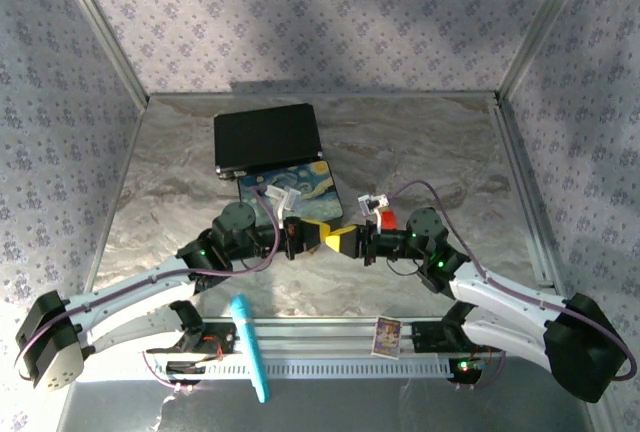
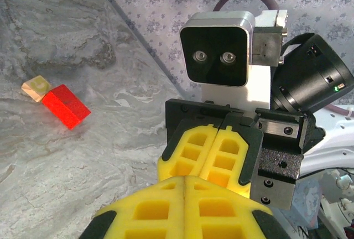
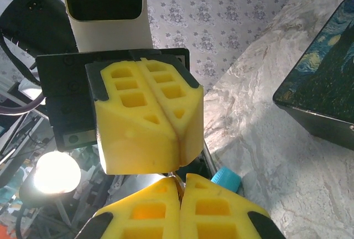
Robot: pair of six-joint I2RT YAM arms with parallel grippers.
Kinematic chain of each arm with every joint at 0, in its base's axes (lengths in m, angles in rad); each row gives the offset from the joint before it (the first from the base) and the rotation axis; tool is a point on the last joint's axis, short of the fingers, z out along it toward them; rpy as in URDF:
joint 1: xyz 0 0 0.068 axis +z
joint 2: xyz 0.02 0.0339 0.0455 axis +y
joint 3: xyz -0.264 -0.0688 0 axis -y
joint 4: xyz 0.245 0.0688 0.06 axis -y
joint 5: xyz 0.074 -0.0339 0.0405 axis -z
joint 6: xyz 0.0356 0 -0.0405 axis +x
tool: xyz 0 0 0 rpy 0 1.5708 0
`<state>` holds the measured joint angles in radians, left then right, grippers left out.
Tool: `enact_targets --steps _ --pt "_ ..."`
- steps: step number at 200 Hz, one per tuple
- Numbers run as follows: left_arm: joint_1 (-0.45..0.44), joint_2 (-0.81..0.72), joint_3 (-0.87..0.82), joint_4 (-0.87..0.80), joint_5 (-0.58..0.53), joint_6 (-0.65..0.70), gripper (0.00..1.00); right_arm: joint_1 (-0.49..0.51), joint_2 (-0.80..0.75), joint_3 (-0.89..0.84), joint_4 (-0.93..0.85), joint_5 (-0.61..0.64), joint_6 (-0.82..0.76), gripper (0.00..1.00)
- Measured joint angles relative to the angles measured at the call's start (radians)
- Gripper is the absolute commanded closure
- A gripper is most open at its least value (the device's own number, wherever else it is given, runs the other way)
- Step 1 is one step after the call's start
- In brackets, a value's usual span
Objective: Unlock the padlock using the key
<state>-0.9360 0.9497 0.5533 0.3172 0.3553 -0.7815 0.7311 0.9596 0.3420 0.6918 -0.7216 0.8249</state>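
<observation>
Red block (image 2: 65,106) beside tan block, outside painted box (image 1: 315,180).

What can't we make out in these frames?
- Key: seemingly the small metal thing at the fingertips in the right wrist view, but its shape is too small to make out.
- Padlock: no shackle or keyhole is clear enough in any view to confirm it.
- Painted box: in the right wrist view it is cut off by the frame edge.
- Card: in the top view the print is too small to read.
</observation>
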Motion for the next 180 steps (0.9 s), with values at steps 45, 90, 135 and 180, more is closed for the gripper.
enact_targets --steps 45,90,135,180 --pt "0.000 -0.006 0.000 -0.031 -0.083 -0.024 0.01 0.000 0.000 0.000 -0.040 0.024 -0.009 1.00" --pt "-0.015 -0.091 -0.056 -0.120 -0.347 -0.151 0.14 0.000 -0.003 0.000 -0.183 0.089 -0.061 1.00" --pt "-0.210 -0.066 -0.152 -0.231 -0.700 -0.392 0.24 0.000 -0.005 0.001 -0.376 0.198 -0.124 1.00" --pt "-0.271 0.098 -0.145 -0.383 -0.897 -0.595 0.25 0.000 -0.005 0.001 -0.444 0.237 -0.146 1.00"
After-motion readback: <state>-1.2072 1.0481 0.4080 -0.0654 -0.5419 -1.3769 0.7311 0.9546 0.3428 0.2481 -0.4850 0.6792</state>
